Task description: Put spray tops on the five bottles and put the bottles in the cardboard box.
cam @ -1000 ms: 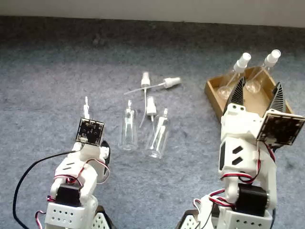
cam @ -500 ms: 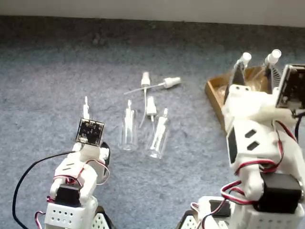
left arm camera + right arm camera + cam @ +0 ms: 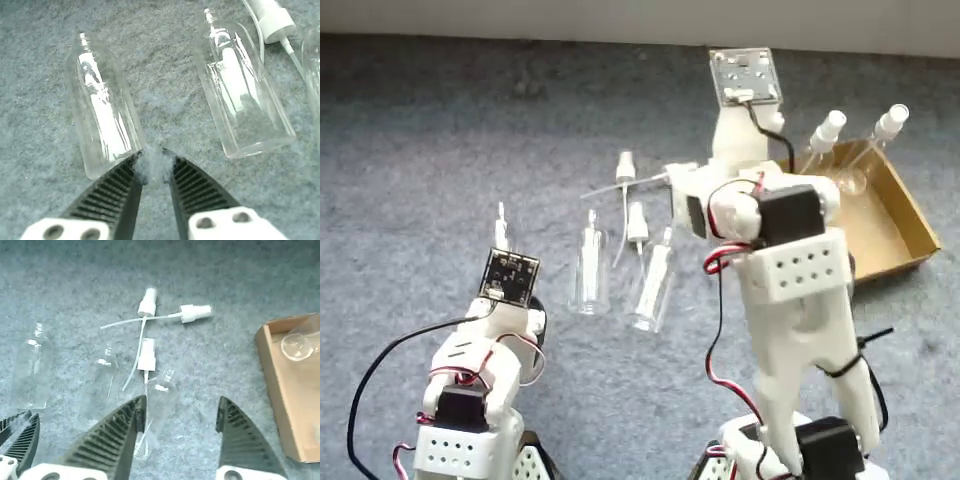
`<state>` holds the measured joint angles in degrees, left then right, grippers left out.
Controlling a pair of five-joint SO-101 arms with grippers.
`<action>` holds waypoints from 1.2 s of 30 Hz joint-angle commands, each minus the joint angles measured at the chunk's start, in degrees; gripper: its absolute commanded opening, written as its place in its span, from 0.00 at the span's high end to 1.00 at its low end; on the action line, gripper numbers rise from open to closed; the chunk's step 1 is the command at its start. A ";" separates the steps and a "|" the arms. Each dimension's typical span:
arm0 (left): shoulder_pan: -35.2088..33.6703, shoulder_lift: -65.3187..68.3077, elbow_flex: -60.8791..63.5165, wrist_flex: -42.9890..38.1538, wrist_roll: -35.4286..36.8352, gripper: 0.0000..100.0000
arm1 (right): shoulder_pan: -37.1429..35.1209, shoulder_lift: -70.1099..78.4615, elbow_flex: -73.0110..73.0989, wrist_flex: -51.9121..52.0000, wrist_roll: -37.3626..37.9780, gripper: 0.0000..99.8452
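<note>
Right arm (image 3: 790,260) swung off the cardboard box (image 3: 895,225) and now sits over the middle of the worktop (image 3: 420,130), with its wrist board up high. Left arm (image 3: 480,370) hasn't budged.

Left pincer (image 3: 155,162) is low on the worktop, fingers narrowly parted with nothing in them, tips just short of the base of one uncapped bottle (image 3: 102,107). A second uncapped bottle (image 3: 242,95) lies beside it, the same way round.

Right pincer (image 3: 181,402) is spread wide and empty, hanging above a third uncapped bottle (image 3: 157,395). All three bottles lie flat.

Beyond them are three loose spray tops (image 3: 146,354) — two have their tubes crossed.

Farther right, the cardboard box holds two capped bottles (image 3: 888,125) leaning on its far wall, heads out over the rim.
</note>
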<state>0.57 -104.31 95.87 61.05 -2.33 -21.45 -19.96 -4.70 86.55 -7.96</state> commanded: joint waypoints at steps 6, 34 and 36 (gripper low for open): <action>-0.84 -0.48 0.75 0.26 -1.23 1.00 | -5.67 17.80 -2.86 -0.40 -5.01 0.69; -0.84 -0.48 0.84 0.26 -1.23 1.00 | -6.37 41.89 0.75 -7.60 -13.63 0.69; -0.84 -0.48 0.84 0.26 -1.23 1.00 | -6.37 41.89 2.95 -7.16 -13.36 0.69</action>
<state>0.57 -104.31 95.87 61.05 -2.95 -28.31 23.03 -3.03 78.11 -20.88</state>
